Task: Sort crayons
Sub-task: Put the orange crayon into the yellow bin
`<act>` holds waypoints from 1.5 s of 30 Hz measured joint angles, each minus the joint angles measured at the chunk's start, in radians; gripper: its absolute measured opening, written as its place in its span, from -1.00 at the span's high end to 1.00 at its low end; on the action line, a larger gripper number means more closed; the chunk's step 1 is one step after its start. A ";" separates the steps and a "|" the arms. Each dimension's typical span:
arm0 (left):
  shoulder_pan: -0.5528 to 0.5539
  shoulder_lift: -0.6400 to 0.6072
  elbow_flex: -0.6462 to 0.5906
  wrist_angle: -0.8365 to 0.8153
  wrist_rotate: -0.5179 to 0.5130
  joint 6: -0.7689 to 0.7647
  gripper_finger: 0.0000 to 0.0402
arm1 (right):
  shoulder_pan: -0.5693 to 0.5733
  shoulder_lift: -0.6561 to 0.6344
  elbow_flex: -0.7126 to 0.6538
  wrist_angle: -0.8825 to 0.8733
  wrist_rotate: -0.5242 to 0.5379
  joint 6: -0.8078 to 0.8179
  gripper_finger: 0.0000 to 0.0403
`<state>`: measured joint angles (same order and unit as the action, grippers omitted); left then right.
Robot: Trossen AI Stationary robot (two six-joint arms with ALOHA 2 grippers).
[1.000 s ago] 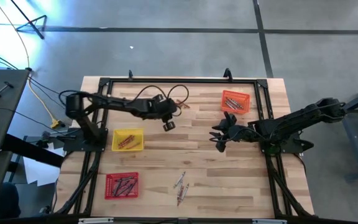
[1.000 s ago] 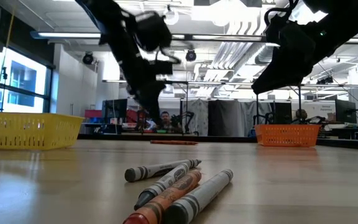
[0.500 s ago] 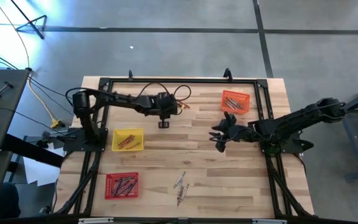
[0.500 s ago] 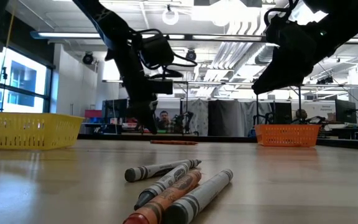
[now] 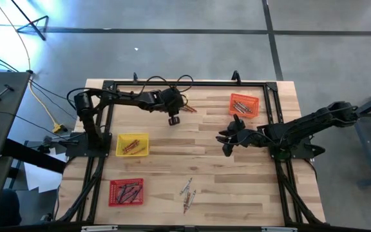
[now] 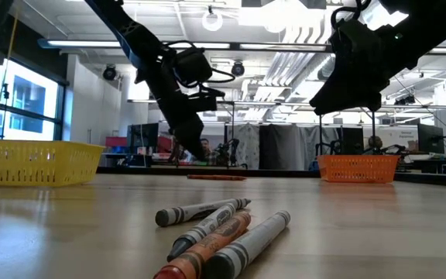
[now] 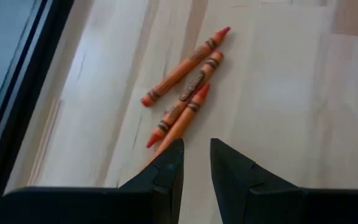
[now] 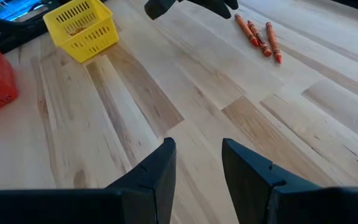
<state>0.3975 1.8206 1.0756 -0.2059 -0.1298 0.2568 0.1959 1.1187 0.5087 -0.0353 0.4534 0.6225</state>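
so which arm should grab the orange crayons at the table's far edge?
Left. The left gripper hangs open just short of the orange crayons; the right gripper waits mid-table, farther off.

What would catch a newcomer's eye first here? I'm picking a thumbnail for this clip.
Probably the left end effector, poised with a narrow gap between its fingers just short of three orange crayons lying together near the table's far edge. Next come the three bright trays: orange at the far right, yellow on the left, red at the near left. A loose cluster of crayons lies near the front edge.
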 joint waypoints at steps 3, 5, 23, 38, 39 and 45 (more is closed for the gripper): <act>0.009 0.000 0.000 0.000 0.024 -0.006 0.67 | 0.000 0.000 0.000 0.000 0.000 -0.001 0.38; 0.016 0.000 0.000 0.001 0.074 -0.032 0.67 | 0.000 0.000 0.000 -0.001 0.000 -0.001 0.38; 0.141 0.072 0.023 -0.094 0.239 -0.133 0.67 | 0.000 0.000 0.000 -0.001 0.000 -0.001 0.38; 0.149 0.069 0.025 -0.075 0.094 0.149 0.67 | 0.000 0.000 0.000 -0.006 0.000 -0.001 0.38; 0.150 0.069 0.025 -0.074 0.093 0.162 0.67 | 0.000 0.000 0.000 -0.006 0.000 -0.001 0.38; 0.151 0.069 0.025 -0.052 0.092 0.224 0.67 | 0.000 0.000 0.000 -0.006 0.000 -0.001 0.38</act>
<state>0.5488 1.8900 1.1004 -0.2581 -0.0376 0.4810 0.1959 1.1187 0.5087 -0.0410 0.4534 0.6212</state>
